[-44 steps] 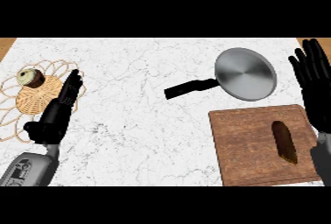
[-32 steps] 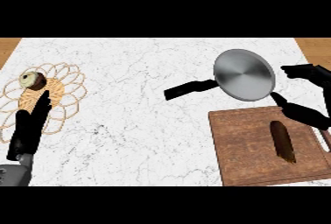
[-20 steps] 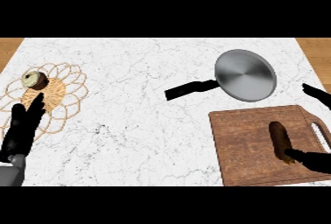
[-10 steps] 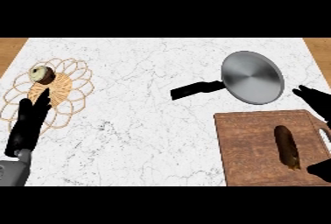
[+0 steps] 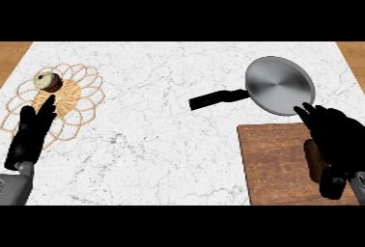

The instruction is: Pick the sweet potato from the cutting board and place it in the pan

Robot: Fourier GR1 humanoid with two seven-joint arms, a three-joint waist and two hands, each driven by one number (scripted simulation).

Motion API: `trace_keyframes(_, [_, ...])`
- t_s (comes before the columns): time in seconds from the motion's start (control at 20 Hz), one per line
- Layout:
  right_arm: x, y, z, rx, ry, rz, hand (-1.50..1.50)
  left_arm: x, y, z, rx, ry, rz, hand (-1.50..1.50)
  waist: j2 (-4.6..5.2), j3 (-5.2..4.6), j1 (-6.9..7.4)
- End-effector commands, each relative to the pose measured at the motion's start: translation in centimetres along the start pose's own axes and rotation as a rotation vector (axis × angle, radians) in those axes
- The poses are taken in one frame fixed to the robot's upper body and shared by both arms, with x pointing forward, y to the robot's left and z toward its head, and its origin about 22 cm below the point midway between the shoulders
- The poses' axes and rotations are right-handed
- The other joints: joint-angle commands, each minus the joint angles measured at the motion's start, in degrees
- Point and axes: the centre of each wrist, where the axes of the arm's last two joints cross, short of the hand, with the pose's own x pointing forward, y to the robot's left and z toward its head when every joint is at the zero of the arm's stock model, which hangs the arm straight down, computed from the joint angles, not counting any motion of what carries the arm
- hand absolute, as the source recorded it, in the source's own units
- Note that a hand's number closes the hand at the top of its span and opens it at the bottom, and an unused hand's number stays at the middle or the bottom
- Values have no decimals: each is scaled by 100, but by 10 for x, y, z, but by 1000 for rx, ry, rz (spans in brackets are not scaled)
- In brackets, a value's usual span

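The brown sweet potato (image 5: 313,160) lies lengthwise on the wooden cutting board (image 5: 275,165) at the lower right. My right hand (image 5: 336,140) is right over it and hides its right side; the fingers stretch toward the pan, the thumb hangs below, and none is seen curled round the potato. Just beyond the board sits the grey pan (image 5: 279,86), its black handle (image 5: 214,100) pointing left. My left hand (image 5: 32,136) rests open at the lower left with fingers up.
A woven wire trivet (image 5: 68,102) lies at the left on the white marble counter (image 5: 157,144), with a small round brown-and-cream object (image 5: 49,81) on it. Wooden strips show at both far corners.
My right hand has come in from the right edge and now covers the sweet potato's right side. The view has shifted slightly. The left hand has barely moved.
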Motion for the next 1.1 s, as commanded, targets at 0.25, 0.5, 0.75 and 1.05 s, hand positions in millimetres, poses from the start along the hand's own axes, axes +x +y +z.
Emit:
trace_keyframes(0.25, [42,28,-25,99,70,107,-150,8,7,-6,22,27,19,0,-26,16,-195])
trace_keyframes(0.5, [23,60,-32,115,112,164,-150,-11,5,5,34,13,11,0,-31,18,-207])
trace_keyframes(0.75, [32,55,-32,118,126,192,-150,-11,19,4,42,20,8,0,-31,16,-207])
trace_keyframes(1.05, [22,66,-32,152,124,184,-150,-18,9,-3,24,23,12,0,-31,16,-219])
